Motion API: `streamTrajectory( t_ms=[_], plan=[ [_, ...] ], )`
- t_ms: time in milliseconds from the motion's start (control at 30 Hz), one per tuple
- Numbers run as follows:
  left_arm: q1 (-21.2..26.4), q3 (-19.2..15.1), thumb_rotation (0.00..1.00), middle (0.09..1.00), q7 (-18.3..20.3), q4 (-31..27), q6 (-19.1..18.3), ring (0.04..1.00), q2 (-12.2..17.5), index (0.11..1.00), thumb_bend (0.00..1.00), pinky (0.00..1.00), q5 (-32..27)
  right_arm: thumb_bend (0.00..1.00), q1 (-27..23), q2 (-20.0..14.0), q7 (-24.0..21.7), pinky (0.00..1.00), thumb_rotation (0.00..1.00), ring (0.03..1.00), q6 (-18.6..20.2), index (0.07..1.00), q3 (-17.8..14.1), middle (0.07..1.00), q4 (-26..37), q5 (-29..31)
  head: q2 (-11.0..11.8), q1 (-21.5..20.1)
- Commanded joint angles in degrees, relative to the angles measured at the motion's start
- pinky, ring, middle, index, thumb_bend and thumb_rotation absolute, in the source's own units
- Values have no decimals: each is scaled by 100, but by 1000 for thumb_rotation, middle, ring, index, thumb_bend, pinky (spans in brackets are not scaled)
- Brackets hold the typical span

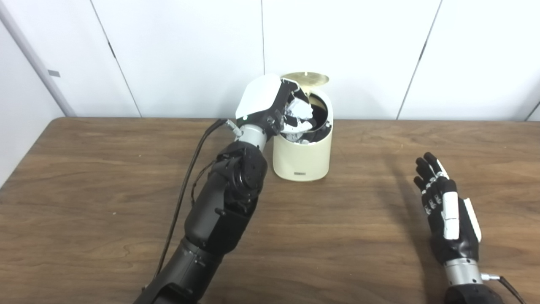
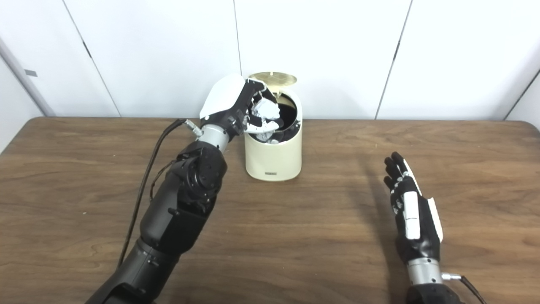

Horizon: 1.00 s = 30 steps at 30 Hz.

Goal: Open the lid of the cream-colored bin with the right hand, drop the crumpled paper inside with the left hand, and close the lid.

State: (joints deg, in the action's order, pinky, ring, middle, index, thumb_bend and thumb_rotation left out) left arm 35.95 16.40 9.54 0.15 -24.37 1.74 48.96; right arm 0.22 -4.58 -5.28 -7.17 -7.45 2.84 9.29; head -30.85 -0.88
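Note:
The cream-colored bin [image 1: 301, 158] stands at the back middle of the wooden table [image 1: 105, 169]. Its round gold lid [image 1: 304, 78] is tipped up behind the dark opening. My left hand [image 1: 274, 107] is at the bin's mouth, shut on the white crumpled paper [image 1: 298, 110], which sits just over the opening. My right hand [image 1: 445, 207] is open and empty above the table, well to the right of the bin and nearer to me. In the right eye view the bin [image 2: 274, 154], the paper [image 2: 265, 110] and the right hand [image 2: 411, 211] show the same way.
White wall panels [image 1: 190, 50] rise right behind the table's far edge. A black cable [image 1: 185, 185] runs along my left forearm over the table.

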Motion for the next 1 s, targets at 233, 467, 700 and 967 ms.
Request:
streamTrajectory(
  t_ms=[233, 467, 700, 967],
  plan=[
    [270, 6, 0, 502, -554, 189, 107, 382, -173, 515, 467, 288, -54, 560, 369, 226, 38, 965, 943, 960, -65, 932, 91, 928, -356, 55, -5, -14],
    [274, 46, 0, 513, -810, 419, 181, 394, -226, 504, 469, 295, -111, 558, 386, 226, 24, 962, 957, 961, -85, 936, 97, 928, -340, 69, 6, -16],
    [275, 90, 0, 502, -997, 612, 189, 383, -258, 508, 469, 304, -182, 559, 387, 254, 18, 953, 940, 953, -56, 929, 99, 922, -313, 119, 8, -2],
    [269, 142, 0, 511, -1148, 773, 181, 388, -314, 507, 468, 296, -294, 565, 398, 282, 65, 951, 934, 952, -12, 925, 120, 920, -271, 90, 20, -8]
  ],
)
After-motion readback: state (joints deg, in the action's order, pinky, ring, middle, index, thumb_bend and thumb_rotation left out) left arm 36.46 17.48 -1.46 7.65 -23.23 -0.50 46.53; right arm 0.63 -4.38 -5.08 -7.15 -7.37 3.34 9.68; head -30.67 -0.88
